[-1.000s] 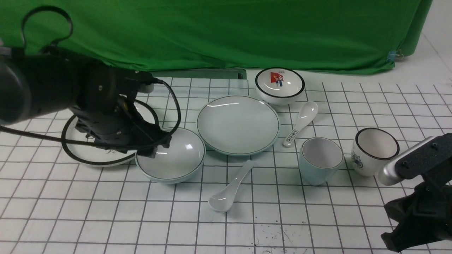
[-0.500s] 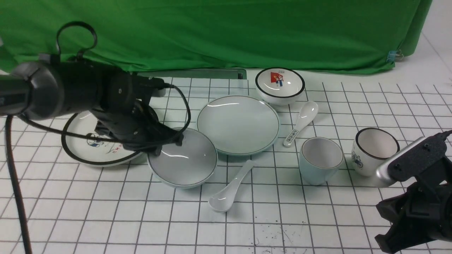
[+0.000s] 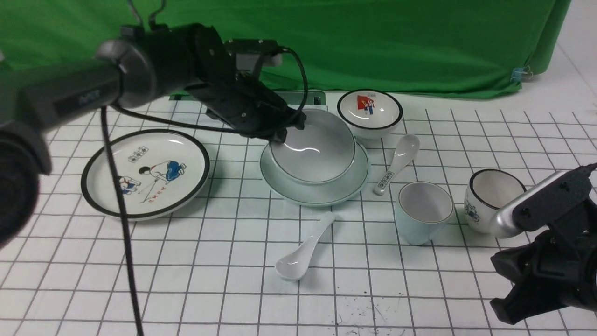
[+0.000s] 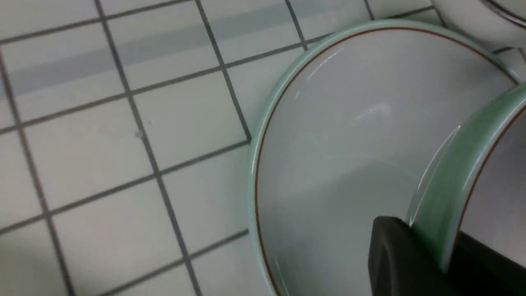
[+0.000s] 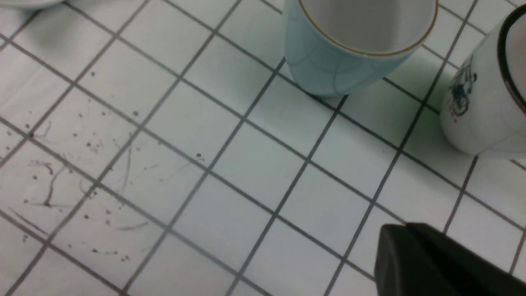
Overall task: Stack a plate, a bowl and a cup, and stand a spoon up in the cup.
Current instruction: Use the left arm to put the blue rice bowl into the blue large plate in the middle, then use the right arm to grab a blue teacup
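My left gripper [image 3: 285,132] is shut on the rim of the pale bowl [image 3: 313,148] and holds it tilted just over the green-rimmed plate [image 3: 315,195]. In the left wrist view the black fingers [image 4: 394,255] pinch the bowl's wall [image 4: 448,172], with the plate [image 4: 328,135] beneath. Whether bowl and plate touch is unclear. The plain cup [image 3: 424,212] stands upright to the right of the plate. In front of the plate lies the plain white spoon [image 3: 303,249]. My right gripper [image 3: 499,275] is shut and empty, low at the near right; its tip [image 5: 407,236] is short of the cup [image 5: 349,49].
A black-rimmed cartoon plate [image 3: 144,172] lies at the left. A flag-picture bowl [image 3: 369,112] sits behind the plate, with a printed spoon [image 3: 399,161] beside it. A black-rimmed cup [image 3: 494,196] stands right of the plain cup. A green curtain hangs along the back.
The left gripper shut on the bowl's rim, lifted it and carried it right and back, over the plate. The cartoon plate is now uncovered. The right arm edged slightly left.
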Action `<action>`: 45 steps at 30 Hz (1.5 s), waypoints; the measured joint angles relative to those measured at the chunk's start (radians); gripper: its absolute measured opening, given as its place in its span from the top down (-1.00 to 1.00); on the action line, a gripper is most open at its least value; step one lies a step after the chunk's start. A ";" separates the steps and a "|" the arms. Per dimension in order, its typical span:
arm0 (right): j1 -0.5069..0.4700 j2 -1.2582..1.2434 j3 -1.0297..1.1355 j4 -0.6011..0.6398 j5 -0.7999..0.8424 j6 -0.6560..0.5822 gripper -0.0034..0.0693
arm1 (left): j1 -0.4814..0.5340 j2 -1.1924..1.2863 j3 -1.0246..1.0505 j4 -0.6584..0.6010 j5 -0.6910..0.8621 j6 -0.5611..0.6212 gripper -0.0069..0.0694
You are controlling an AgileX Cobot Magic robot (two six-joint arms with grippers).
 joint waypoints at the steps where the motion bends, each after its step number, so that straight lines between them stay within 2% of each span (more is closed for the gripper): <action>1: 0.000 0.000 0.000 0.000 0.000 0.000 0.79 | -0.001 0.024 -0.020 0.000 -0.001 -0.001 0.85; 6: 0.000 0.003 -0.005 0.011 0.030 0.040 0.79 | -0.001 0.081 -0.063 0.011 -0.013 -0.001 0.85; 11: 0.000 0.079 -0.102 0.023 0.190 0.084 0.67 | -0.001 0.086 -0.068 0.023 -0.016 -0.003 0.73; 13: 0.000 0.142 -0.191 0.030 0.271 0.085 0.46 | -0.001 0.086 -0.068 0.030 -0.012 -0.003 0.51; 14: 0.000 0.155 -0.201 0.030 0.285 0.085 0.44 | -0.001 0.085 -0.068 0.031 -0.010 -0.003 0.49; 15: 0.000 0.206 -0.287 0.036 0.325 0.079 0.23 | -0.001 0.074 -0.068 0.034 0.006 -0.003 0.26; 17: 0.000 0.263 -0.373 0.040 0.343 0.072 0.06 | -0.001 0.051 -0.068 0.045 0.038 -0.003 0.02; 18: 0.000 0.269 -0.383 0.040 0.345 0.068 0.04 | -0.001 0.042 -0.068 0.048 0.042 -0.003 -0.01; 19: 0.000 0.326 -0.467 0.041 0.349 0.053 -0.04 | -0.001 0.002 -0.068 0.058 0.077 -0.003 -0.22; 20: 0.000 0.333 -0.467 0.041 0.350 0.053 -0.04 | -0.001 -0.004 -0.068 0.058 0.077 -0.003 -0.22; 21: 0.000 0.380 -0.531 0.041 0.355 0.038 -0.07 | -0.001 -0.051 -0.068 0.069 0.108 -0.003 -0.36; 24: 0.000 0.499 -0.665 0.040 0.369 -0.011 -0.09 | -0.001 -0.182 -0.068 0.074 0.165 -0.004 -0.46; 30: 0.000 0.672 -0.779 -0.051 0.397 -0.055 -0.10 | -0.001 -0.383 0.036 0.057 0.183 -0.004 -0.33; 35: -0.009 0.746 -0.790 -0.073 0.410 -0.070 -0.06 | -0.001 -0.511 0.245 0.047 0.098 0.001 -0.16; 37: -0.009 0.764 -0.790 -0.072 0.417 -0.075 0.12 | -0.001 -0.551 0.331 0.021 0.062 0.025 -0.09; 39: -0.009 0.769 -0.790 -0.057 0.420 -0.077 0.38 | -0.001 -0.571 0.384 -0.009 0.047 0.048 -0.04; 40: -0.009 0.768 -0.793 -0.044 0.430 -0.080 0.58 | -0.001 -0.578 0.431 -0.033 0.040 0.057 0.00; 42: -0.008 0.760 -0.803 -0.021 0.444 -0.082 0.67 | -0.001 -0.580 0.466 -0.049 0.035 0.070 0.02; 45: 0.002 0.751 -0.860 0.000 0.494 -0.097 0.68 | -0.001 -0.576 0.533 -0.073 0.043 0.110 0.08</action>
